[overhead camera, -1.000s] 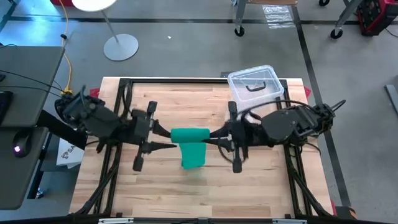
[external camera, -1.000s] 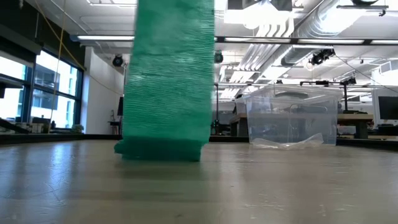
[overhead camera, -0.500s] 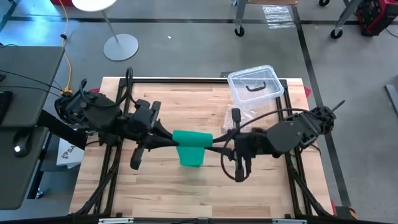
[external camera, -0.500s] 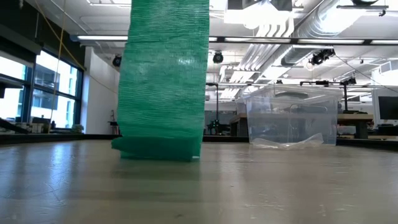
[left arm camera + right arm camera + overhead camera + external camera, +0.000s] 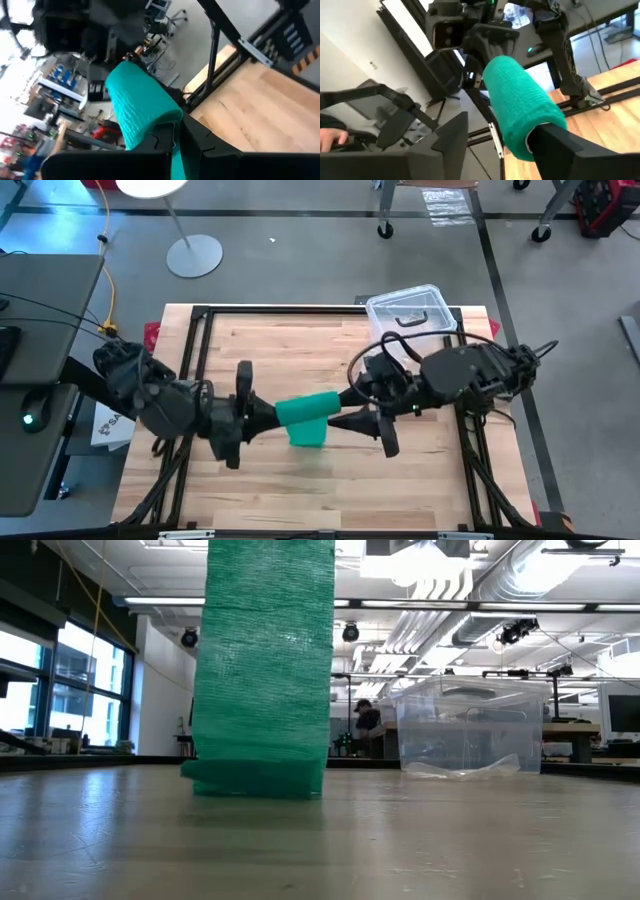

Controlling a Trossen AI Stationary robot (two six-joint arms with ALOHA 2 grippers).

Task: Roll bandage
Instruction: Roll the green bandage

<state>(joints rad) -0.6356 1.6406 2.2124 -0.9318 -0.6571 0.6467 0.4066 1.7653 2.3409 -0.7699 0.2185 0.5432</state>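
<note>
Light wood bench sitting on a black frame over a grey floor; the bandage is hanging above the middle of it, rolled part held up between both arms, green tail dropping down so its folded end is resting on the wood. Left claw is gripping the roll's end on its own side, fingers closed tight on the fabric. Right claw is sitting at the roll's other end with fingers spread apart, one finger touching the roll. Clear plastic box with a black handle is standing at the bench's far edge behind the bandage, crinkly clear bag lying in front of it. Room behind: ceiling ducts, strip lights, big windows, a person far off.
</note>
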